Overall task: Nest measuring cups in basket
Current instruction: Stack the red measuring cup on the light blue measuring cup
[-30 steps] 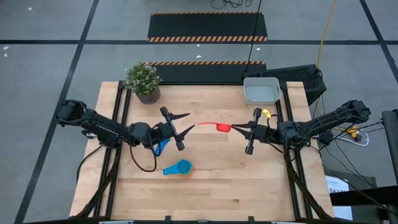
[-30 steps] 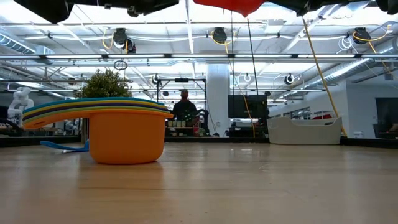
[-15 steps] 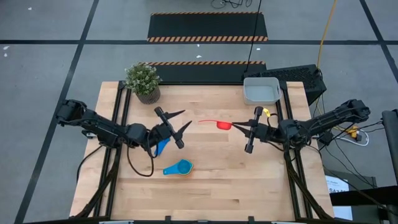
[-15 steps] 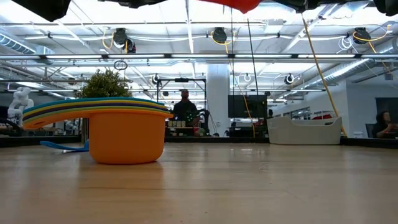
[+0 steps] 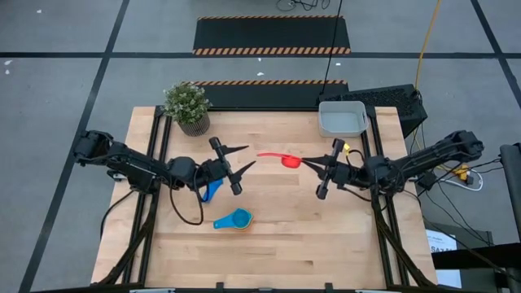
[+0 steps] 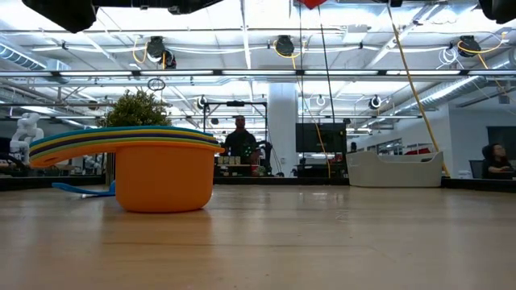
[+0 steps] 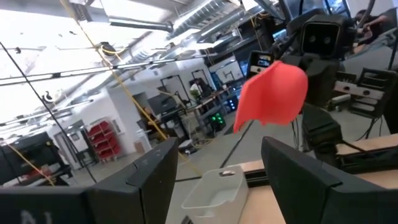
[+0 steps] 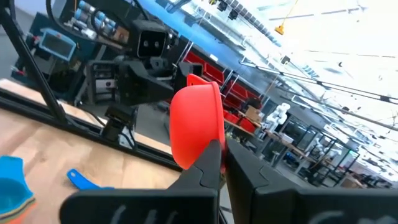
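Grey floor marked with dark lines is seen around a pale wooden counter (image 5: 277, 236), with two black hazard-striped mats beyond its far edge. In the low view, a large hall with ceiling lights and pipework is seen behind the counter, and a person stands far off near its middle.

Both dark arms are stretched in from the counter's sides toward its middle. A potted green plant (image 5: 187, 106) is set at the far left corner. The basket (image 5: 342, 119), light grey and shallow, is set at the far right corner; nothing can be made out inside it.

The right end effector (image 5: 309, 166) is held above the counter's middle, clenched on the rim of the red cup (image 5: 289, 161), which is carried clear of the wood and whose handle points toward the left arm. The left end effector (image 5: 242, 159) faces it just apart, its fingers spread and grasping nothing; in the left wrist view the red bowl is seen between and beyond those fingers.

A stack of nested cups (image 5: 235, 219) rests on the counter toward the near side, orange at the bottom and light blue on top. A dark blue cup (image 5: 210, 192) lies under the left arm. A small yellow tag (image 5: 348, 149) is seen beside the right arm, near the basket.
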### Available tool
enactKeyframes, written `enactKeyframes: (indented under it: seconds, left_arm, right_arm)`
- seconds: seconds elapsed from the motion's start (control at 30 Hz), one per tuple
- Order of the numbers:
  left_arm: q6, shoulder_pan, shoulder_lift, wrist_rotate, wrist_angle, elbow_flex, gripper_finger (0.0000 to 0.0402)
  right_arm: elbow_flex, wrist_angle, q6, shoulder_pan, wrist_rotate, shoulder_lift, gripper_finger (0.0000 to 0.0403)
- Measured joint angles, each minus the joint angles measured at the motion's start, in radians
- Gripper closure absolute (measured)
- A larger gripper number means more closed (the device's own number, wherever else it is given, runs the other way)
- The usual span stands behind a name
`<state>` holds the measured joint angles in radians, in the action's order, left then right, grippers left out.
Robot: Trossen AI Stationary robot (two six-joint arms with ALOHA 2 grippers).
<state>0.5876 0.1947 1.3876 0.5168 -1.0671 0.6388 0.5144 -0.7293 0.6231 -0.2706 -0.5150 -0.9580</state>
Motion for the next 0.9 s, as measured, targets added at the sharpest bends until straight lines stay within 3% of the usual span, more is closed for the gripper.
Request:
enactKeyframes:
  seconds: [0.2,0.4,0.9]
  left_arm:
    - [0.035,-0.002,0.0,-0.007,-0.005,0.0,0.0167]
    - [-0.011,-0.026,0.0,-0.106,0.0,0.0,0.0167]
    - [0.016,-0.049,0.002,-0.108,0.018,0.0,0.0167]
  right_arm:
    - [0.0,0.015,0.028,0.022,0.028,-0.02,0.0403]
    - [0.0,0.014,0.063,0.042,0.087,-0.023,0.0403]
    - [0.0,0.015,0.044,0.049,0.102,-0.023,0.0403]
